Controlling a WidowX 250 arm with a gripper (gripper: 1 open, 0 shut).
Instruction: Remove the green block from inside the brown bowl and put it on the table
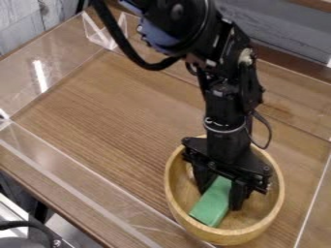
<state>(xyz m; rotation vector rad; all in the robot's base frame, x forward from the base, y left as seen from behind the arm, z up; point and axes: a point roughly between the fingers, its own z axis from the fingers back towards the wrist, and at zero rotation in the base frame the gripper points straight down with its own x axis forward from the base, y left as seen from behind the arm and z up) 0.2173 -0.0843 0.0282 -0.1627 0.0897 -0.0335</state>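
Over the brown wood-grain table [104, 107], I see my black gripper [227, 187] down inside the round tan wooden bowl [181, 199], clamped on the flat bright-green block [211, 204], so I judge 1 straight lift comes next.

Upper end of green block [215, 201] hidden behind pincer [230, 186]. Contact between fingertips and block not readable, too dark, too small. Far inner wall of brown bowl [179, 201] blocked by pincer body. Arm's shoulder cut off at top edge. Tabletop [116, 116] runs out of frame right and bottom. Dark object at bottom-left corner clipped, unidentifiable.
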